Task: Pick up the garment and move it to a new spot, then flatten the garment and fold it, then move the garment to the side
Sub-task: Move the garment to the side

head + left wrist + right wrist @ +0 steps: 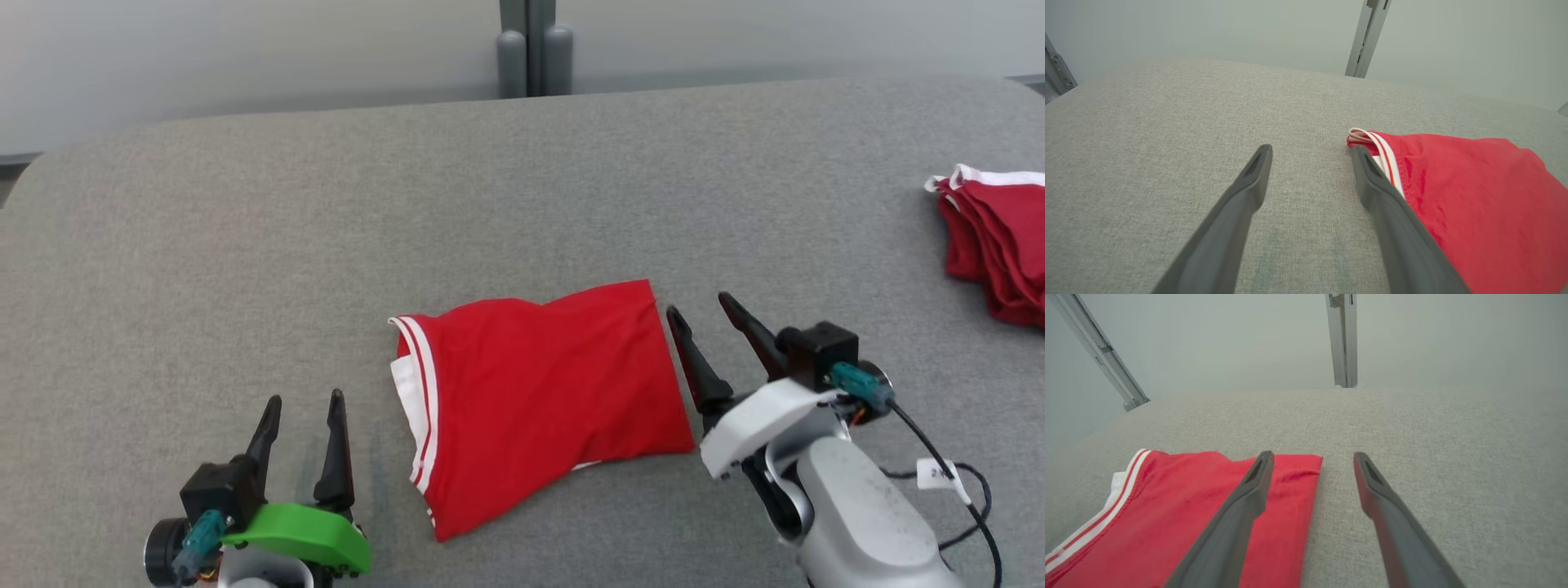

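1. You have the folded red garment (539, 400) lying flat at lower centre of the head view, on the grey table (245, 245).
2. Your left gripper (304, 398), at lower left, has its fingers spread and holds nothing.
3. Your right gripper (697, 304), just beside the garment's right edge, is also spread and empty.

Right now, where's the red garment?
Head view: red garment lies near-centre on the grey table, between the left gripper and right gripper, nearer the right.
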You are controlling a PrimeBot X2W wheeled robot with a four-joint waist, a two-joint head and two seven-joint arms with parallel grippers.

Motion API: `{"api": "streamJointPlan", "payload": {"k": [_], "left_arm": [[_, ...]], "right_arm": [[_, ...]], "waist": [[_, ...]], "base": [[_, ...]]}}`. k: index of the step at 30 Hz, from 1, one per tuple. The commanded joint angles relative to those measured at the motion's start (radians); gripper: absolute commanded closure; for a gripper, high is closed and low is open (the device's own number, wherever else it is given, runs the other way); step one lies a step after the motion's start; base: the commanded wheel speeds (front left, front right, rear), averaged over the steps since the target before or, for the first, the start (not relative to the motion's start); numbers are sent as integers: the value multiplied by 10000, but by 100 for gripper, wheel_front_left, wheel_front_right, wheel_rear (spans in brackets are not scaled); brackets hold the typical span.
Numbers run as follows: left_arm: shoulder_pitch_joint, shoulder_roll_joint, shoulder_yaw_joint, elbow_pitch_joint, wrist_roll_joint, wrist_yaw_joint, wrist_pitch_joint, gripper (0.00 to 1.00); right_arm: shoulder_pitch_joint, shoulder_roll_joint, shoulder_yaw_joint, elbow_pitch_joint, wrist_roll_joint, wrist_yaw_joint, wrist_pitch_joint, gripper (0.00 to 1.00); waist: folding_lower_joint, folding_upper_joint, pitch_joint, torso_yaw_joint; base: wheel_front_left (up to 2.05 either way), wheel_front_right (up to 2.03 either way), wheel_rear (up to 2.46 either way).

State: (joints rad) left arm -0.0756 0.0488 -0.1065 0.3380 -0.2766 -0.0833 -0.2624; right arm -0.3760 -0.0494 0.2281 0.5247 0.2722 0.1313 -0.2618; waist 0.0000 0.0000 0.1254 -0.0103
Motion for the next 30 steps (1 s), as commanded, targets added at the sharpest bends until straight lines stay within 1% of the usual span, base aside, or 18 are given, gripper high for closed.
{"api": "streamJointPlan", "payload": {"k": [1,2,4,8,10,11,12,13,16,19,24,30], "left_arm": [[-179,42,-3,78,8,-43,-27,0],[-237,41,-25,93,10,-62,-27,0],[-321,39,-81,144,32,-106,-27,0],[-404,39,-160,260,77,-142,-27,0],[-347,39,-154,285,70,-156,-27,0],[-314,39,-132,295,75,-156,-27,0],[-255,39,-81,301,82,-140,-27,0],[-187,39,-26,309,99,-117,-27,0],[29,37,121,313,202,-146,-27,0],[139,42,231,253,290,-164,-27,0],[224,37,193,123,356,-211,-27,0],[-79,37,-218,-22,289,-279,-27,0]], "right_arm": [[-244,-34,155,192,157,-15,-37,0],[-426,-37,266,338,240,-15,-37,0],[-706,-46,450,1054,57,-15,-36,0],[-1029,-39,589,3070,-347,-15,348,0],[-971,-36,743,3826,-215,-15,615,0],[-901,-33,845,4045,-129,-15,617,25],[-876,-14,954,4270,-74,-15,591,55],[-865,-8,1022,4392,24,-15,568,100],[-976,-45,1024,4609,209,-23,301,100],[-1103,-114,780,4682,229,-55,118,100],[-1153,-136,321,4694,-18,-56,14,100],[-922,-67,-291,4211,-449,-30,-9,100]], "waist": [[0,0,396,465],[0,0,452,557],[0,0,527,754],[0,0,565,1125],[0,0,550,1193],[0,0,532,1198],[0,0,501,1157],[0,0,463,1089],[0,0,310,657],[0,0,144,-6],[0,0,-55,-1648],[0,0,46,-3463]], "base": [[0,0,0],[0,0,0],[0,0,0],[0,0,0],[0,0,0],[0,0,0],[0,0,0],[0,0,0],[0,0,0],[0,0,0],[0,0,0],[0,0,0]]}}
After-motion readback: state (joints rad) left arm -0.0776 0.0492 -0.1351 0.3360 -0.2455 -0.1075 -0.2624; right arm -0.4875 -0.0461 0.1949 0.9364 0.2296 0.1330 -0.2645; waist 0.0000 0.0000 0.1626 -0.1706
